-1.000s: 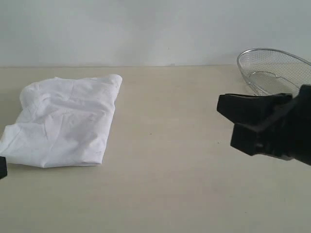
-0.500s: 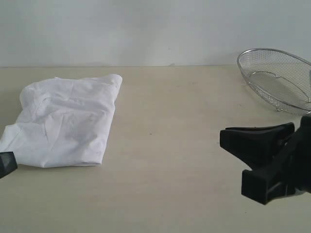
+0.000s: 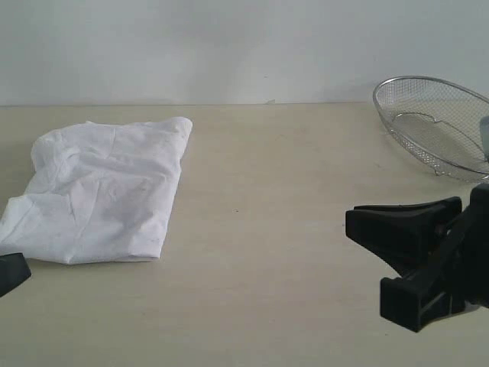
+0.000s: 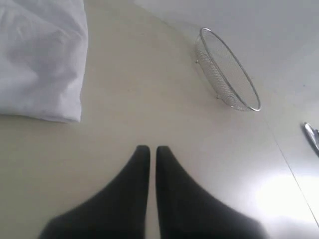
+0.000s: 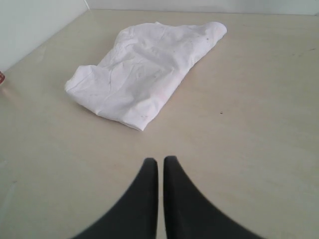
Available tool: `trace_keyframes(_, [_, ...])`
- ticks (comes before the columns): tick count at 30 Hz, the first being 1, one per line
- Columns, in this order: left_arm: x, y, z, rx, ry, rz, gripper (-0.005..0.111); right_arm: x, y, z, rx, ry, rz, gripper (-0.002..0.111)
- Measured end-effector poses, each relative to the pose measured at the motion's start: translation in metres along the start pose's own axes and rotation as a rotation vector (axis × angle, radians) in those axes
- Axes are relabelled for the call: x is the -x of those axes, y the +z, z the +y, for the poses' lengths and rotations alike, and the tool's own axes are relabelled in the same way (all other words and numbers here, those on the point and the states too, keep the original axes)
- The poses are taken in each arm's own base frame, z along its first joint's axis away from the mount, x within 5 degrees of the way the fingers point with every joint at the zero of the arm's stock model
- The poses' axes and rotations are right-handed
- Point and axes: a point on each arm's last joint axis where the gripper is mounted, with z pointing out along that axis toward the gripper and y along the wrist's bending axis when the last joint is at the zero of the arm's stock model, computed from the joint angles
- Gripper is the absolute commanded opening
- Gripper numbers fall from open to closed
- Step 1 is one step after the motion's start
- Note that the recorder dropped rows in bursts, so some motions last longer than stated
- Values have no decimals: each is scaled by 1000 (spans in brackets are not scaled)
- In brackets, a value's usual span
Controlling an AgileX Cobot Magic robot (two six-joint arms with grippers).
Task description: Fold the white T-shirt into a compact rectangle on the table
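The white T-shirt (image 3: 99, 195) lies folded into a rumpled rectangle at the far left of the table (image 3: 267, 229); its lettering is hidden. Only a black tip of my left gripper (image 3: 9, 273) shows at the lower left edge, just in front of the shirt's near corner. In the left wrist view the left gripper (image 4: 153, 149) is shut and empty over bare tabletop, with the T-shirt (image 4: 40, 59) off to one side. My right gripper (image 3: 359, 222) hovers at the right, far from the shirt. Its wrist view shows the right gripper (image 5: 160, 160) shut on nothing, pointing toward the T-shirt (image 5: 144, 69).
A silver wire-mesh basket (image 3: 432, 122) stands at the back right, behind the right arm; the left wrist view shows the basket (image 4: 227, 69) too. A wide stretch of bare tabletop separates shirt and basket. A pale wall runs behind the table.
The right gripper has dropped lower, uncovering the basket's front. The left gripper's tip has shifted a little at the lower left edge. The shirt has not moved.
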Motion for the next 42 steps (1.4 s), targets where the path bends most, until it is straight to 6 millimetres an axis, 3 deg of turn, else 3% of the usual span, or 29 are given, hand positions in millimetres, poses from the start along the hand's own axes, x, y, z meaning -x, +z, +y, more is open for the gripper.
trace_keyframes(13, [2, -2, 1, 13, 49, -38, 4, 0, 0, 0, 0, -4, 0, 0])
trace_keyframes(27, [25, -60, -2, 145, 324, -689, 4, 0, 0, 0, 0, -7, 0, 0])
trace_keyframes(42, [18, -56, 17, 296, 452, -710, 4, 0, 0, 0, 0, -7, 0, 0])
